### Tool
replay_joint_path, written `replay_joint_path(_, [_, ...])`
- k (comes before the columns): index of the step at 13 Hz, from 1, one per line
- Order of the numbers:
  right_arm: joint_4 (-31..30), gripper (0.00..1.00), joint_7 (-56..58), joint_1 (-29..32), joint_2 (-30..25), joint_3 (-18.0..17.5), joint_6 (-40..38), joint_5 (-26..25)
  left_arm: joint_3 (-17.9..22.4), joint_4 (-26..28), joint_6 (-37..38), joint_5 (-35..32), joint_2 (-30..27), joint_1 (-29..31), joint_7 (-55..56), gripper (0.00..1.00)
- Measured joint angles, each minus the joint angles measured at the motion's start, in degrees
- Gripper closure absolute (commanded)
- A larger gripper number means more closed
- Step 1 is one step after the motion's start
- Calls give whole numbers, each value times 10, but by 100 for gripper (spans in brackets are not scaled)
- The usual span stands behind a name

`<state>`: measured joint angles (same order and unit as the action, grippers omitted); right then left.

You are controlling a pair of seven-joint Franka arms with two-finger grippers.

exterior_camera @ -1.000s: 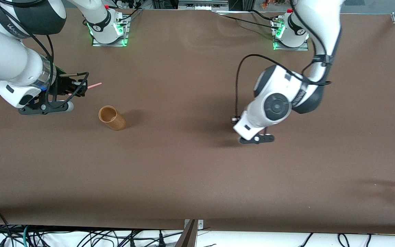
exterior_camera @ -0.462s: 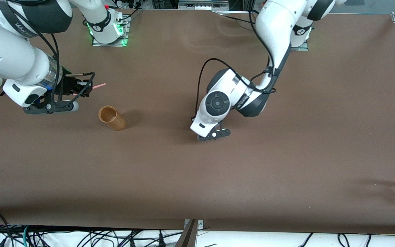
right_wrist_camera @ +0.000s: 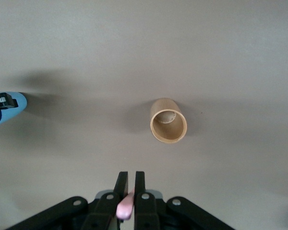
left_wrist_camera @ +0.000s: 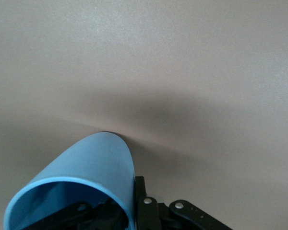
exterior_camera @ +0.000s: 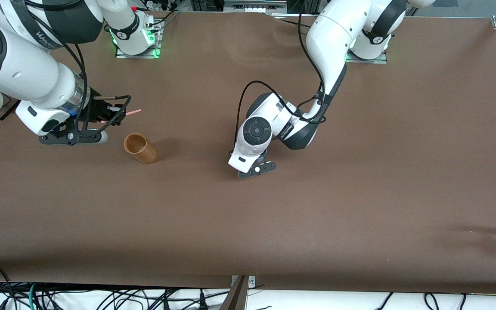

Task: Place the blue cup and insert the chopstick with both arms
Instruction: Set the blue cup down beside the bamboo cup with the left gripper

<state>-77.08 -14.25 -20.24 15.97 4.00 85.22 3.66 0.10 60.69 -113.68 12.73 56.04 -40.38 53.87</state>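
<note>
Plastic blue cup (left_wrist_camera: 86, 167), probably light and slippery, sits clamped at its rim in the left pincer (left_wrist_camera: 134, 211); the right pincer (right_wrist_camera: 127, 201) pinches the thin chopstick (exterior_camera: 132, 113).

The right pincer (right_wrist_camera: 127, 184) shows its two black fingers (right_wrist_camera: 121, 184) pressed close together on the rounded end of the pink chopstick (right_wrist_camera: 125, 207), which pokes out between them. Over the plain brown surface (right_wrist_camera: 230, 57), a tan wooden holder (right_wrist_camera: 168, 121) stands upright with its round mouth open; something pale lies at its bottom. Well apart from it, at the picture's edge, part of the blue cup (right_wrist_camera: 7, 109) appears, gripped by the other arm's black pincer (right_wrist_camera: 0, 101).
</note>
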Motion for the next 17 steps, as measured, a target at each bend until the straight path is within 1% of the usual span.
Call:
replay_joint_path(1, [0, 100, -2, -1, 2, -1, 3, 0, 1, -2, 0, 0, 1, 0, 2, 100])
replay_joint_path(2, [0, 100, -10, -3, 3, -3, 5, 0, 1, -3, 0, 0, 1, 0, 4, 92])
replay_joint_path(3, [0, 100, -18, -7, 4, -5, 9, 0, 1, -4, 0, 0, 2, 0, 6, 38])
replay_joint_path(4, [0, 100, -27, -13, 6, -6, 12, 0, 1, -4, -1, 0, 2, 0, 8, 0])
replay_joint_path(8, [0, 100, -62, -33, 8, -8, 17, 0, 2, -8, -2, 1, 4, 1, 14, 0])
replay_joint_path(10, [0, 100, -74, -42, 8, -8, 18, 0, 3, -15, 6, 31, 4, 3, 19, 0])
replay_joint_path(12, [0, 100, -81, -44, 8, -8, 21, 1, 5, -26, 26, 61, 0, 8, 25, 0])
replay_joint_path(14, [0, 100, -98, -44, 9, -8, 26, 13, 5, -33, 52, 85, -14, 21, 29, 0])
replay_joint_path(17, [0, 100, -127, -50, 15, -9, 50, 20, 6, -38, 106, 93, -47, 50, 21, 0])
